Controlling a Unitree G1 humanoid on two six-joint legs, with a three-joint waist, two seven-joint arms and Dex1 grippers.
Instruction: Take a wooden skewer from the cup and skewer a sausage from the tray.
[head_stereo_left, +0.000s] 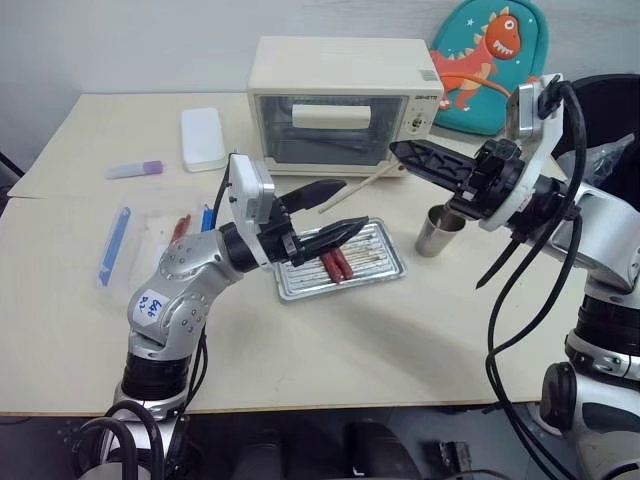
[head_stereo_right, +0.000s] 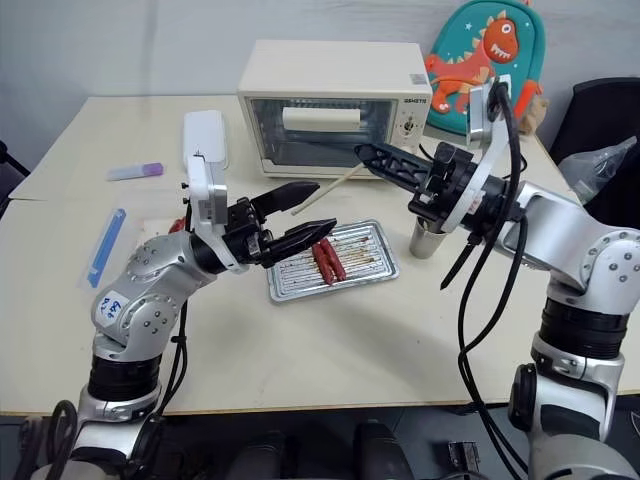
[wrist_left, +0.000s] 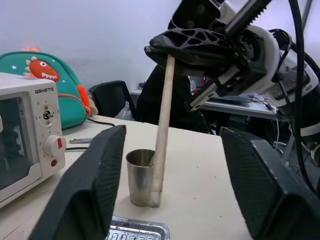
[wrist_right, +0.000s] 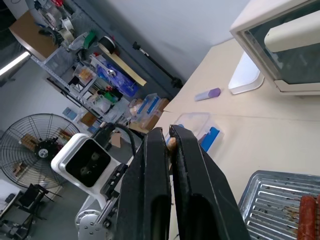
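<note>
Left claw (head_stereo_left: 325, 215) spread above tray (head_stereo_left: 386, 268), right claw (head_stereo_left: 400, 152) pinching wooden skewer (head_stereo_left: 358, 186), cup (head_stereo_left: 438, 232) beside.

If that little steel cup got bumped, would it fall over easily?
Probably. The cup is a narrow tumbler, taller than wide, so a nudge near its rim might tip it. It looks thin-walled and nearly empty, likely light. Its smooth round side could let it roll across the table once down.
</note>
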